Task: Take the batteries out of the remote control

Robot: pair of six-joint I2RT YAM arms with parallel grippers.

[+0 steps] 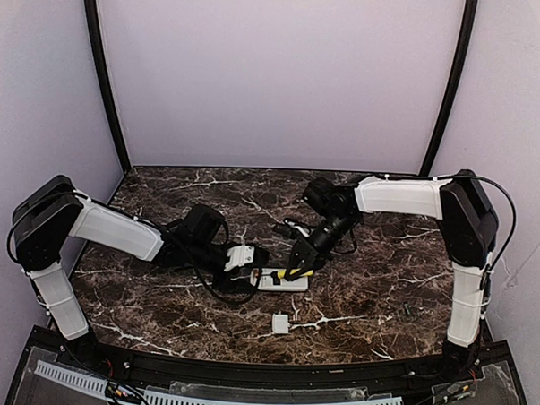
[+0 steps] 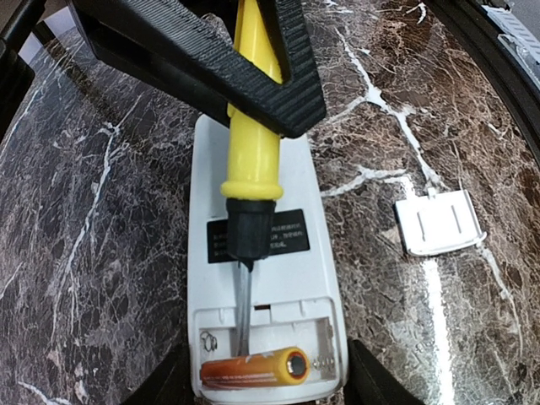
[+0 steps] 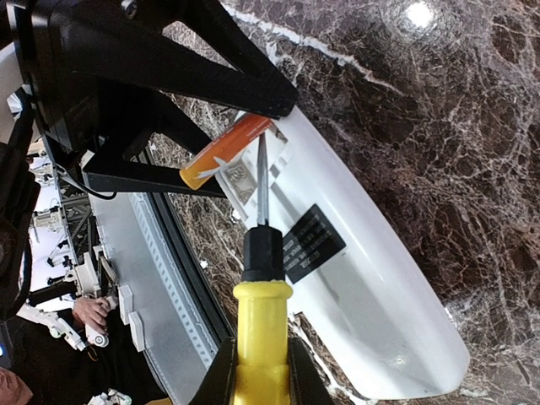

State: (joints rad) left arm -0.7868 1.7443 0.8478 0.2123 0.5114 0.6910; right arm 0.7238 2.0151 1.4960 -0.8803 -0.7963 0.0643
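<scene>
One battery [image 2: 251,369], screwdriver [image 2: 251,160] tip beside it; right pincer [image 3: 260,375] grips screwdriver, left pincer [image 2: 268,386] clamps remote control [image 2: 291,278], cover [image 2: 439,221] lying apart.

Your workspace: a dark marble table [image 1: 383,293] boxed in by pale lilac walls.

You see white veins all over the tabletop. Behind the table the back wall [image 1: 275,77] stands plain and evenly lit, and a matching side panel [image 1: 33,84] closes in each flank. One black pole [image 1: 103,79] rises from the table's far left corner, a second pole [image 1: 447,94] from its far right. Along the table's near edge runs a black rail with a white slotted strip [image 1: 243,404]. A bright glare spot [image 3: 419,13] sits on the marble.
</scene>
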